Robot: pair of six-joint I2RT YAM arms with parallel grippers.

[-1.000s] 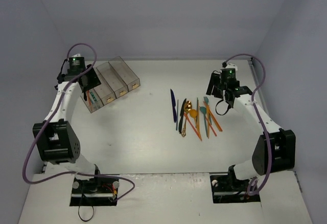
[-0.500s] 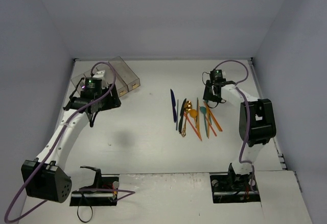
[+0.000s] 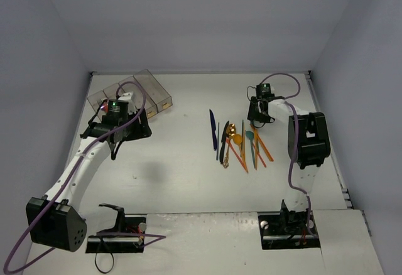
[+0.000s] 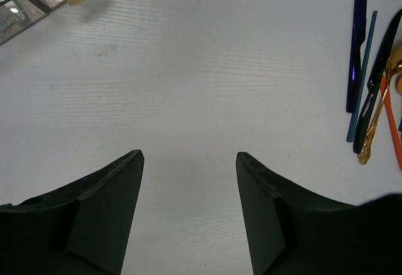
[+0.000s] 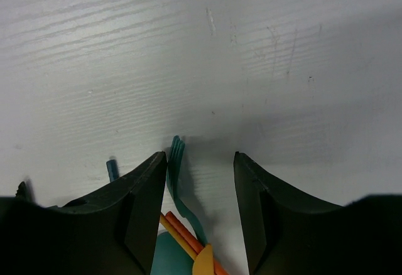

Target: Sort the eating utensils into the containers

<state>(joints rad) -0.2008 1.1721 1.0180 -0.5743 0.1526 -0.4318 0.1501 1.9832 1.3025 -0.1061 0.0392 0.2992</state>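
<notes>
Currently both grippers are empty and nothing is lifted. Your right gripper (image 5: pixel 201 156) stands spread, low over the table (image 3: pixel 182 181) at the far end of the eating utensils (image 3: pixel 239 140). Its fingers straddle the tines of a teal fork (image 5: pixel 177 165), which lie just beside the finger on the left of the wrist view, not centred. Your left gripper (image 4: pixel 188 156) is likewise spread over bare table, between the containers (image 3: pixel 151 90) and the pile.

Location: the utensils lie flat in a loose fan right of centre, several handles crossing. The dark blue knife (image 4: pixel 355 43) sits on the side nearest the containers, with a black knife (image 4: pixel 379 86) and a gold piece (image 4: pixel 370 138) just beside it. The containers stand at the far left, well apart from the pile.

Handling, as judged: these pieces look light, stiff, slim and smooth, so expect them to slide or pivot under a glancing finger. Close across the narrow width of a handle near its middle, fingers down at the table. Outer pieces should come away cleanly – crossed ones may drag their neighbours.

Clearance: the stretch between pile and containers is open. The back wall (image 3: pixel 201 30) stands close behind the containers, and the right arm works near the far right corner. Each bin is narrow, so turn a utensil lengthwise along it before release
</notes>
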